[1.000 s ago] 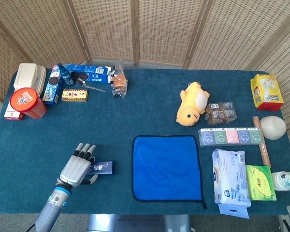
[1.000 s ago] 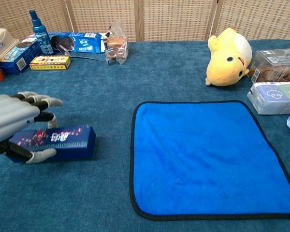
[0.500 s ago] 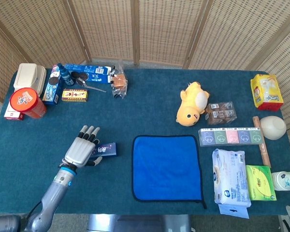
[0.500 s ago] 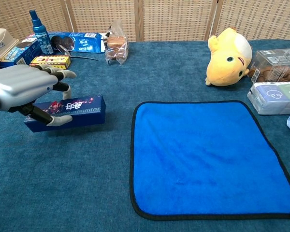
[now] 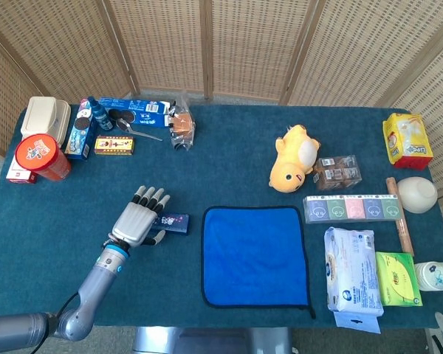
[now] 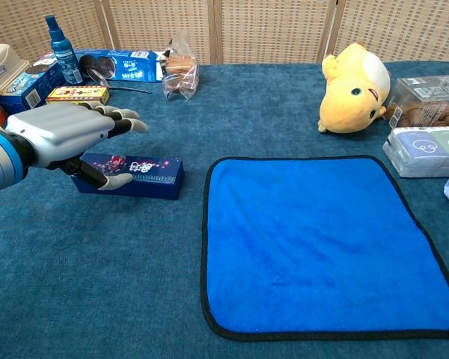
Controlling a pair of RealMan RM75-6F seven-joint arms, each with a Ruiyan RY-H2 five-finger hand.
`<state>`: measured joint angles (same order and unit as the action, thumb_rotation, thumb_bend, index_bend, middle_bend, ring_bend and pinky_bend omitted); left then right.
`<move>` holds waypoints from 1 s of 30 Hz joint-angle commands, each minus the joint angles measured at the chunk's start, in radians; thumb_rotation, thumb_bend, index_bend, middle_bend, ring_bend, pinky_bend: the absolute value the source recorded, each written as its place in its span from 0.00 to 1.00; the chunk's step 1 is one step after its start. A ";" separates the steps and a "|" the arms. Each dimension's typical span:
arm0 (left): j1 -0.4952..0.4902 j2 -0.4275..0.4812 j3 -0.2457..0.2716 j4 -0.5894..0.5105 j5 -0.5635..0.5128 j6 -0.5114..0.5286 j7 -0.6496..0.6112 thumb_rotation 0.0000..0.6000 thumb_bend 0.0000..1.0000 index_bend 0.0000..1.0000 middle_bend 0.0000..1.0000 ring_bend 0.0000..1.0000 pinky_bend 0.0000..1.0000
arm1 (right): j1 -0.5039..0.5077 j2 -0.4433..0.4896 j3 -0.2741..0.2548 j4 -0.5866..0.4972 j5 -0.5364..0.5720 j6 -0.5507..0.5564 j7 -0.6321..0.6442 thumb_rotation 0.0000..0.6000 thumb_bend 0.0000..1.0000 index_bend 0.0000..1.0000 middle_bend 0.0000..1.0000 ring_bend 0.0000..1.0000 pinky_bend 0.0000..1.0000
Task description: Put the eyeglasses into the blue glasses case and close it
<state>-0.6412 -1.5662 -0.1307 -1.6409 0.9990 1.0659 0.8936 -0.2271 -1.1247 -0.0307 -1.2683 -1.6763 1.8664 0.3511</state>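
**Left hand letting go of blue case beside the cloth**

The left hand (image 5: 139, 220) is letting go of the blue glasses case (image 6: 146, 176) w/ thumb under its front face and the other fingers (image 6: 123, 120) reaching out over its top. Case is lying flat on the table (image 5: 229, 162), closed, long side roughly across the view, sitting just left of the blue cloth (image 5: 255, 256) but not touching it (a strip of teal table surface is showing between them in the chest view). In the head view the case (image 5: 174, 221) is poking out to the right of the hand, only its left end hidden under the palm.

A spoon is lying at the far left of the table, well apart from the case, resting vs. the Oreo pack (image 5: 136, 112), w/ a blue spray bottle (image 6: 61, 43) just beside. The spoon's handle is stretching out to the right over the table.

Right hand is partly showing at the head view's lower right edge.

Elsewhere: a yellow plush toy (image 5: 295, 156) is lying beyond the cloth's far right corner, and a red canister (image 5: 38, 157) is standing at the left edge.
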 commanded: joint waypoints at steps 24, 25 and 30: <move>0.431 0.321 0.297 -0.326 0.397 0.474 -0.459 0.49 0.33 0.00 0.00 0.00 0.01 | 0.136 0.013 0.027 -0.098 -0.002 -0.190 -0.173 0.95 0.27 0.08 0.18 0.05 0.15; 0.446 0.328 0.304 -0.325 0.407 0.486 -0.470 0.49 0.33 0.00 0.00 0.00 0.01 | 0.141 0.013 0.028 -0.104 -0.001 -0.196 -0.184 0.95 0.27 0.08 0.18 0.05 0.14; 0.527 0.363 0.352 -0.312 0.469 0.547 -0.535 0.49 0.33 0.00 0.00 0.00 0.01 | 0.171 0.008 0.041 -0.139 0.004 -0.230 -0.263 0.96 0.27 0.08 0.16 0.04 0.14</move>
<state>-0.1367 -1.2183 0.2025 -1.9585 1.4472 1.5975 0.3783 -0.0690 -1.1138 0.0044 -1.3927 -1.6752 1.6503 0.1120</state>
